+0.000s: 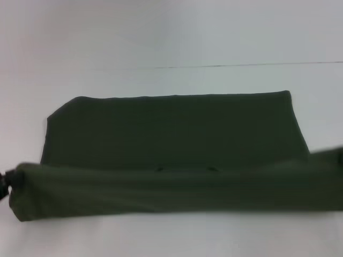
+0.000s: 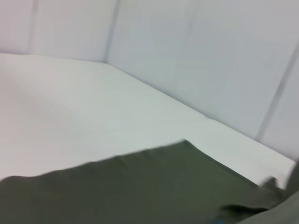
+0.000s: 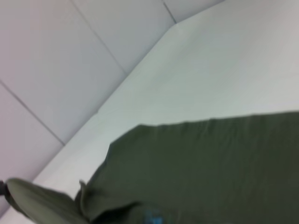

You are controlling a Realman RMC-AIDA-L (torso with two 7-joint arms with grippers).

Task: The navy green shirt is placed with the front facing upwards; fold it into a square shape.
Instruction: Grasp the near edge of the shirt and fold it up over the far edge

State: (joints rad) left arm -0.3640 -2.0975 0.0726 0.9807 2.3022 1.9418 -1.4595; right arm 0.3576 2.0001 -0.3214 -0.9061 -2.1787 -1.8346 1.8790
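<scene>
On white table [image 1: 161, 32], half-folded shirt [image 1: 171, 134]

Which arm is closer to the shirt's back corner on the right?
Right. The right gripper is at the right end of the raised near fold of the navy green shirt, close to that corner; the left gripper is at the fold's far left end.

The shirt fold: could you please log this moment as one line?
stage: mid-fold | navy green shirt: near edge lifted in a band across white table | left gripper: at band's left end | right gripper: at band's right end
</scene>
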